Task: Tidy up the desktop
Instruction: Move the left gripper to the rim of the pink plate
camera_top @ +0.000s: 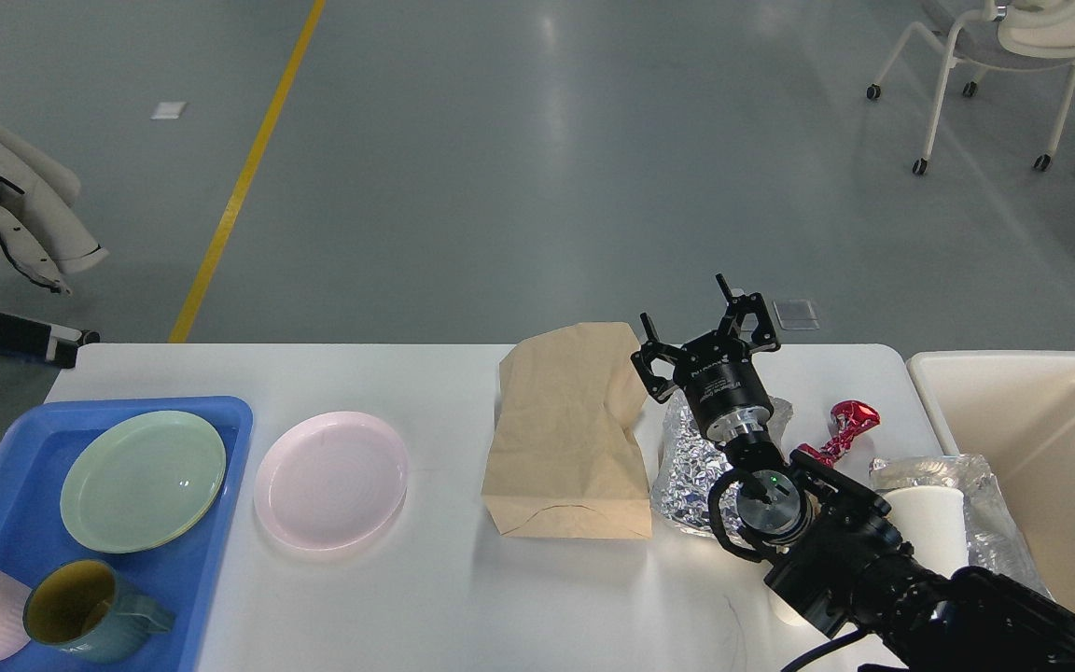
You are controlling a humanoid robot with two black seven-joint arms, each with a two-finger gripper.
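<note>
Desktop point(444, 597) fills the lower view. I take the brown paper bag point(567, 434) as landmark. My right gripper point(701, 327) hovers at its right, fingers apart, empty, likely poised for rubbish: one foil wad point(687, 467), one red wrapper point(844, 429). Left of it: one pink plate point(330, 479), one blue tray point(211, 579).

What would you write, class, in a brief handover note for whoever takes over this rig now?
Right gripper: open, empty, raised above the crumpled silver foil. Left gripper: partly in view at the far left.
White rectangular desktop: round pink plate, brown paper bag, foil, red shiny wrapper and white paper cup lie loose.
Done: green plate and two mugs sit in the blue plastic tray.
Left: everything loose; cream bin looks empty.
</note>
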